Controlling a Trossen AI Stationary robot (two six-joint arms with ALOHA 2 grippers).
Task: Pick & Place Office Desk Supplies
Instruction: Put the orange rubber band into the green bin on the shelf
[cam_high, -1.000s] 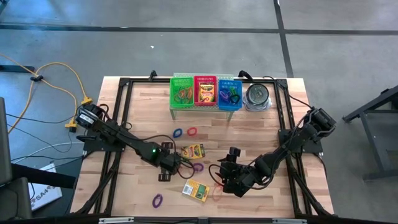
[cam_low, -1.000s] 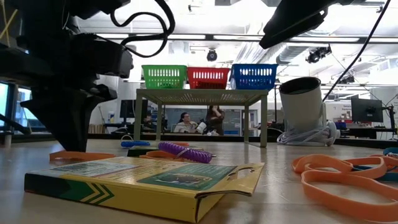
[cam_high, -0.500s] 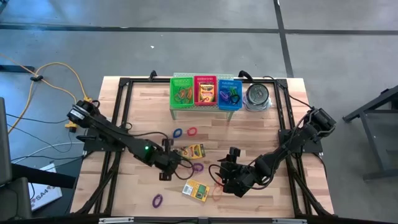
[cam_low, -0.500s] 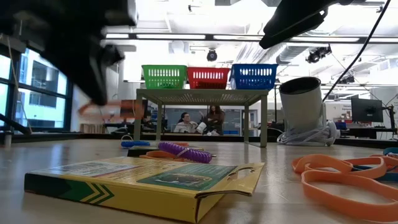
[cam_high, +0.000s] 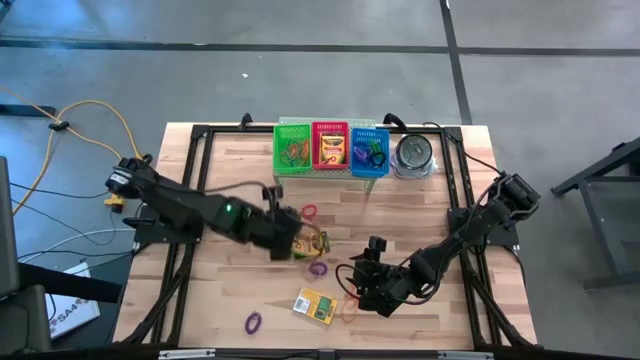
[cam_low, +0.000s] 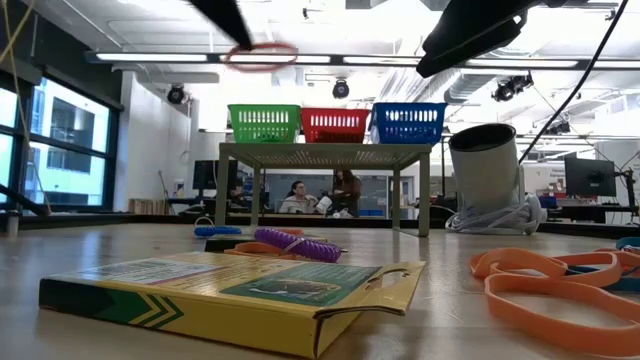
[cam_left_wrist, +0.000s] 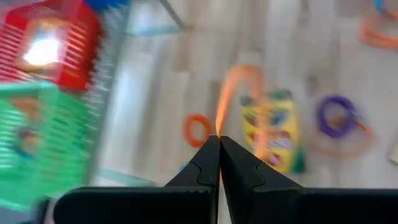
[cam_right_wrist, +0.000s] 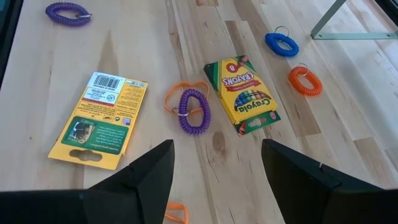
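Above mid-table, just left of centre, my left gripper (cam_left_wrist: 218, 144) pinches an orange rubber band (cam_left_wrist: 231, 93) with fingers fully closed, lifted clear for carrying toward the far baskets (cam_high: 331, 147). Near right, my right gripper (cam_right_wrist: 216, 174) waits part-open, empty.

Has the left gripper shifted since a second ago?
Yes. The left gripper, shut on an orange rubber band, has lifted off the table and swung toward the green basket, now above the Crayola box.
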